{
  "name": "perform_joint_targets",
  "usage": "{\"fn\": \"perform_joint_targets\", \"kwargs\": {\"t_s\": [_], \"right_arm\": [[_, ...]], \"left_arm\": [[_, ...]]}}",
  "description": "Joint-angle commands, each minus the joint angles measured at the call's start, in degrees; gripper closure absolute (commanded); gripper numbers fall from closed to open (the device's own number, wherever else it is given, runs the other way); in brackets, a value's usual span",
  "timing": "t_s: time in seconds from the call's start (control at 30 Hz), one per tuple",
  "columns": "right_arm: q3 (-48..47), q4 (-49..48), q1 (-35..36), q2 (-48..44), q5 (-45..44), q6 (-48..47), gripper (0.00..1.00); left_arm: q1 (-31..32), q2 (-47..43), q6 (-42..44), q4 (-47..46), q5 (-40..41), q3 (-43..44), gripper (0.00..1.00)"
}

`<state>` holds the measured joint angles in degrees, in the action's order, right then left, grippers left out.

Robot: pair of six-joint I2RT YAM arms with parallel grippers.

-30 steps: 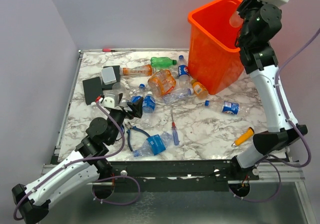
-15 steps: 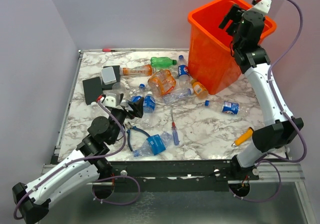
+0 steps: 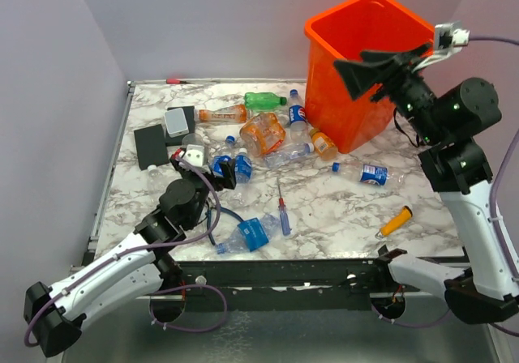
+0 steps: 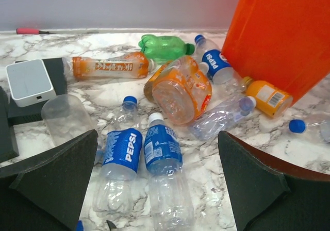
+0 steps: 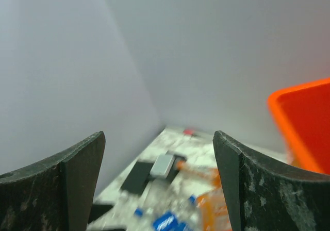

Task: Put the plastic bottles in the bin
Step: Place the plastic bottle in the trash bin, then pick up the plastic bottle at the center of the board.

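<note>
We log: left gripper (image 4: 154, 182) wide, empty, over bottles (image 4: 162, 148) mid-table (image 3: 340, 209) | right gripper (image 3: 371, 63) wide, empty, raised by bin (image 3: 340, 104) | bin at far right corner

We record the bin (image 3: 340, 96) as smooth, glossy orange plastic; the bottles (image 4: 162, 151) as thin clear plastic, crumpled; the table (image 3: 340, 209) as smooth, marble-patterned; the left pincer (image 4: 154, 179) fingers (image 4: 56, 184) as matt black.

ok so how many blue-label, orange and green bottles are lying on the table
clear plastic bottles with blue labels: 5
orange plastic bottles: 3
green plastic bottle: 1
total: 9
</note>
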<state>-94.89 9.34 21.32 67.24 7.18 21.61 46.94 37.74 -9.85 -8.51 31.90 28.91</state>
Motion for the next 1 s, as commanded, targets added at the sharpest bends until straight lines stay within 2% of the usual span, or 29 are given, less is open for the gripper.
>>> {"fn": "perform_joint_targets", "kwargs": {"t_s": [0.0,0.1,0.27,0.37,0.53,0.67,0.77,0.97], "right_arm": [[15.45,1.60,4.53,-4.06,16.65,3.56,0.12],[30.34,-0.63,5.54,-9.35,18.00,7.80,0.12],[54.39,-6.57,5.55,-20.60,10.21,16.02,0.10],[63.54,-7.00,5.55,-25.18,7.77,18.63,0.10],[67.31,-1.25,5.55,-25.51,9.08,16.01,0.10],[68.94,-1.46,5.52,-26.29,10.35,14.84,0.10],[68.36,-0.40,5.56,-26.59,9.36,13.55,0.10],[66.26,1.64,5.57,-24.52,9.37,11.40,0.10]], "left_arm": [[0.08,2.29,0.68,3.39,4.07,2.92,0.01],[0.06,4.39,1.03,6.67,3.55,4.62,0.01],[0.06,6.13,0.33,7.02,4.41,4.45,0.01],[0.08,8.78,-0.25,8.25,4.22,5.15,0.01],[-0.11,20.70,-3.30,18.62,2.13,11.89,0.01],[-3.41,28.84,-7.56,23.62,-4.80,16.03,0.01],[-7.56,33.76,-10.11,24.13,-12.97,16.21,0.04],[-8.88,38.99,-10.22,23.55,-18.42,16.69,0.07]]}}
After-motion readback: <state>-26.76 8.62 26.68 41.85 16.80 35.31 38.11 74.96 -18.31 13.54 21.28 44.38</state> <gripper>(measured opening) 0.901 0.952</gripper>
